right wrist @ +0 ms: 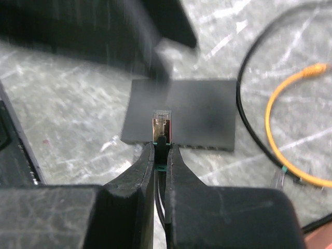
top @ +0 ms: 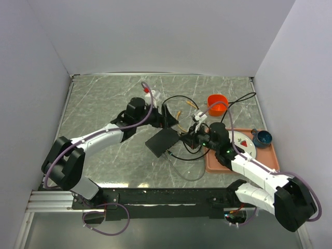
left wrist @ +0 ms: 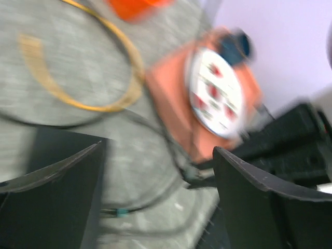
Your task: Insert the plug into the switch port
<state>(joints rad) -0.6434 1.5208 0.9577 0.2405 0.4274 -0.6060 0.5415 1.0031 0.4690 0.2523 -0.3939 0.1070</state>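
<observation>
Top: switch (top: 162,141) flat on desk (top: 104,104), centre.
L wrist: left fingers (left wrist: 83,161) wide apart, empty; view blurred.
R wrist: right fingers (right wrist: 149,158) pinch plug (right wrist: 162,123), tip over switch near edge. Keep plug square, drop to port height (ports too small to see), push straight, slow.

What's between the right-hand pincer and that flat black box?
Only the plug that the right gripper pinches; in the right wrist view its clear tip overlaps the near edge of the switch.

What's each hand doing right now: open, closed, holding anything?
Left hand: open, holding nothing.
Right hand: closed on the plug.
</observation>
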